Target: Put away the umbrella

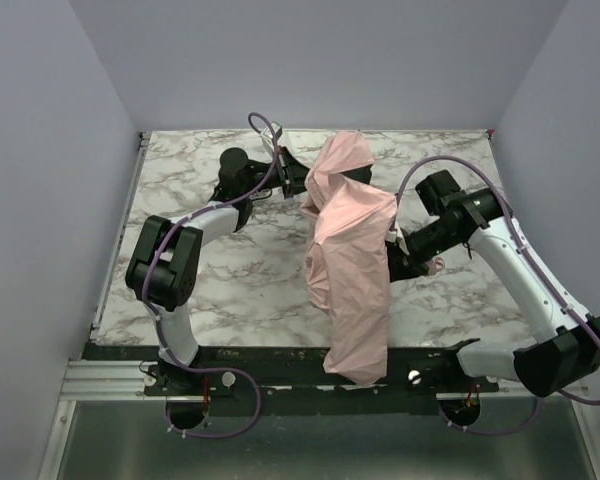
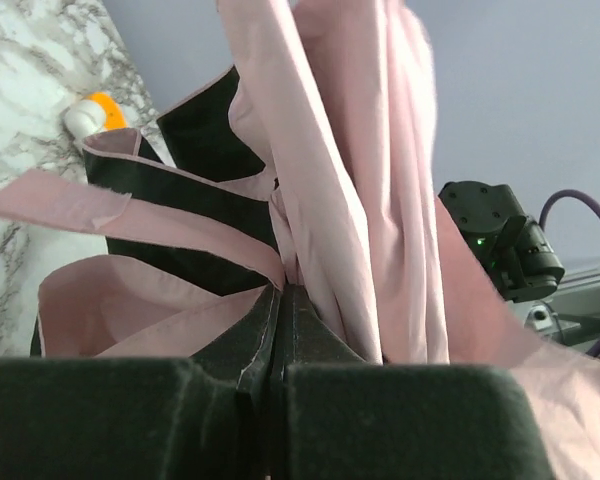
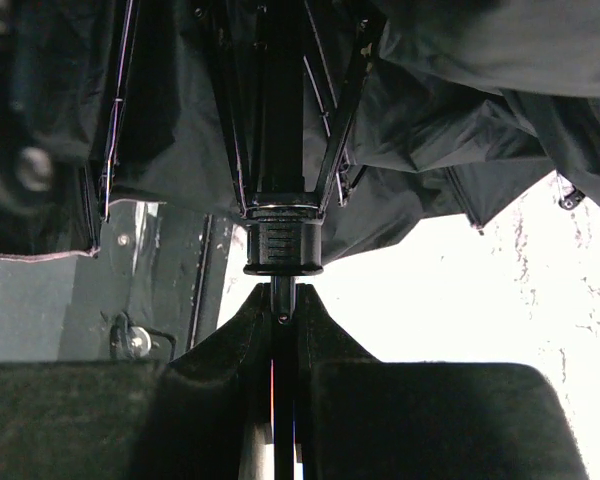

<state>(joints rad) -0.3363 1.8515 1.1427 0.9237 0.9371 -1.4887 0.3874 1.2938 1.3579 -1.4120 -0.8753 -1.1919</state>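
The umbrella (image 1: 352, 262) is half collapsed, its pale pink canopy draped in a long fold from the back of the table over the front edge. My left gripper (image 1: 294, 184) is shut on a pinch of the pink fabric (image 2: 340, 200) at the canopy's upper left; the fingertips (image 2: 302, 305) press together with cloth between them. My right gripper (image 1: 396, 245) reaches in from the right and is shut on the thin black shaft (image 3: 283, 297), just below the black runner (image 3: 283, 245). The canopy's dark underside (image 3: 450, 130) and ribs fill that view.
The marble table (image 1: 230, 290) ends at a black front rail (image 1: 280, 360). Grey walls close in on three sides. A small orange and white object (image 2: 98, 112) lies on the table behind the fabric. The right arm (image 2: 500, 235) shows past the canopy.
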